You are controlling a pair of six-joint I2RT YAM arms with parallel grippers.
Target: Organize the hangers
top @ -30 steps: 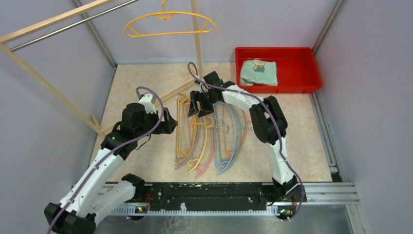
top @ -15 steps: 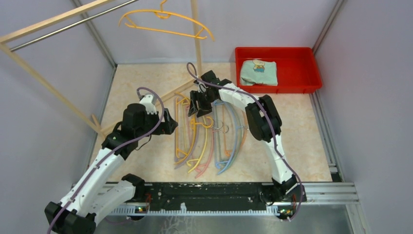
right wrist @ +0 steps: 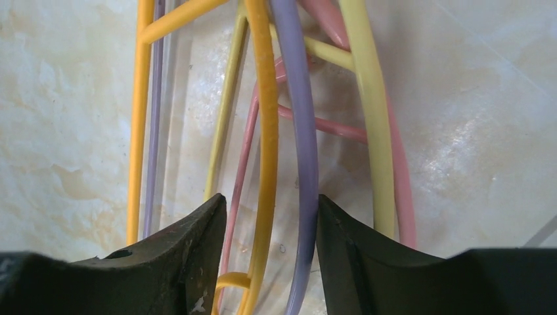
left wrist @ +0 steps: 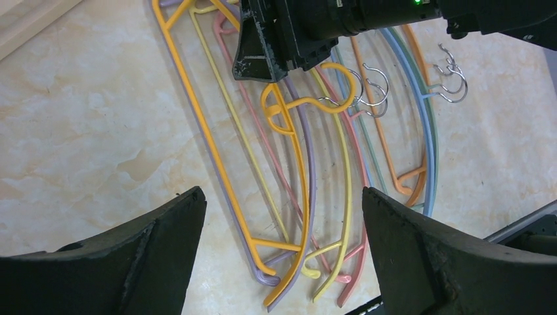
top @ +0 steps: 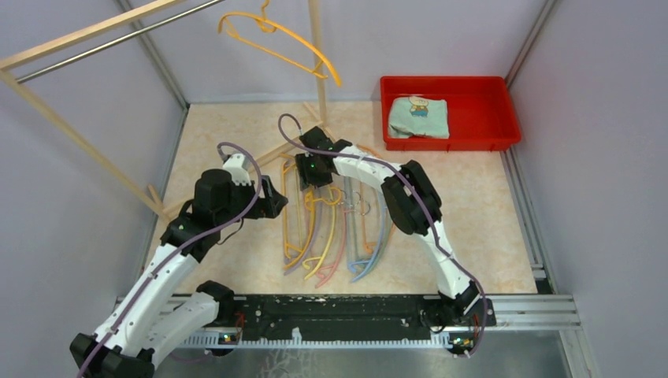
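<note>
Several hangers (top: 339,228) lie in a pile on the table: orange, purple, yellow, pink, blue and green. One orange hanger (top: 283,43) hangs on the metal rail at the back. My right gripper (top: 309,179) is down on the far end of the pile. In the right wrist view it (right wrist: 270,200) is partly open, with an orange arm (right wrist: 266,131) and a purple arm (right wrist: 303,131) between its jaws. My left gripper (top: 276,201) hovers left of the pile. It (left wrist: 282,193) is wide open and empty.
The pale wooden rack frame (top: 79,35) with its metal rail (top: 118,43) stands at the back left; one post (top: 319,71) rises behind the pile. A red bin (top: 504,118) holding a folded cloth (top: 417,116) sits at the back right. Walls close in on both sides.
My right gripper has moved left and down onto the pile's far end. The hanging orange hanger has swung round on the rail. The left arm has barely moved.
</note>
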